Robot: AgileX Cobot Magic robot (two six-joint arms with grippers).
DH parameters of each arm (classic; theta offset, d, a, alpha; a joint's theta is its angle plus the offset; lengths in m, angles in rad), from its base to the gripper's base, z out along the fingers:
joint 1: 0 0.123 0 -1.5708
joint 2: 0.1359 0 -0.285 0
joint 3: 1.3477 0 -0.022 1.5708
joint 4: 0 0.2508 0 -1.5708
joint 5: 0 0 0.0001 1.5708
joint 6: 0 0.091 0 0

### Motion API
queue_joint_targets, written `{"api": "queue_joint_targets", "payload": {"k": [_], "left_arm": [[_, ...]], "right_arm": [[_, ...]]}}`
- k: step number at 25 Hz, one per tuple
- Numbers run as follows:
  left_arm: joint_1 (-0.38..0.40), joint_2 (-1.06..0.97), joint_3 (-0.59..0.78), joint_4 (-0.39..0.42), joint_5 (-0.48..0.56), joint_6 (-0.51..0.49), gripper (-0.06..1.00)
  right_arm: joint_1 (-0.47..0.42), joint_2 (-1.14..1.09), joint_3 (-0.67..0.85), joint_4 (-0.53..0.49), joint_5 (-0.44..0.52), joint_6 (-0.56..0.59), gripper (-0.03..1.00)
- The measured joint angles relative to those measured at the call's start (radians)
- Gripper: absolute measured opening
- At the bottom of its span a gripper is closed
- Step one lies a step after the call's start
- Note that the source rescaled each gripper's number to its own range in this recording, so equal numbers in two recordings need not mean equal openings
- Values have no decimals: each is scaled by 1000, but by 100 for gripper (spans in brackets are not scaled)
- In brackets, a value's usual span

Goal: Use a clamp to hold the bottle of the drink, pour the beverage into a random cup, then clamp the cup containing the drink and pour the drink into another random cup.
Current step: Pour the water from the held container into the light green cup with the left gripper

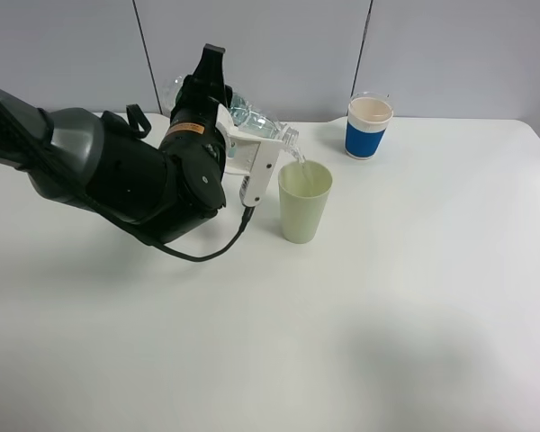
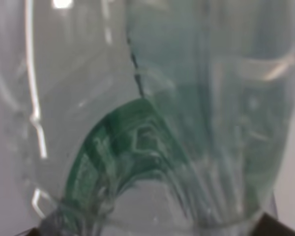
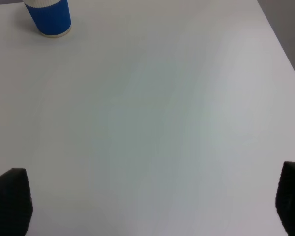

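Observation:
My left gripper (image 1: 255, 137) is shut on the bottle of the drink (image 1: 250, 115), a clear ribbed bottle that lies tilted with its mouth over the pale yellow-green tapered cup (image 1: 304, 202). A thin stream of the clear beverage (image 1: 297, 158) falls from the mouth into that cup. The bottle (image 2: 152, 123) and its green label fill the left wrist view. My right gripper (image 3: 152, 206) hangs open over bare table, its dark fingertips (image 3: 10, 199) far apart, and it is outside the exterior high view. The other cup for the drink is the white one with a blue band at the back right of the table.
A white cup with a blue band (image 1: 369, 126) stands at the back right of the white table (image 1: 414, 297); the right wrist view also shows that cup (image 3: 49, 17). A black cable (image 1: 207, 252) loops below the left arm.

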Motion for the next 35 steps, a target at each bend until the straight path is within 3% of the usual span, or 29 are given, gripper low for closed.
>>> {"api": "queue_joint_targets", "payload": {"k": [16,26,35], "left_arm": [[0,0,0,0,-7,47,0],[0,0,0,2,-7,135,0],[0,0,0,61,-15,137,0]], "right_arm": [[0,0,0,0,0,0,100],[0,0,0,0,0,0,100],[0,0,0,0,0,0,100]]}}
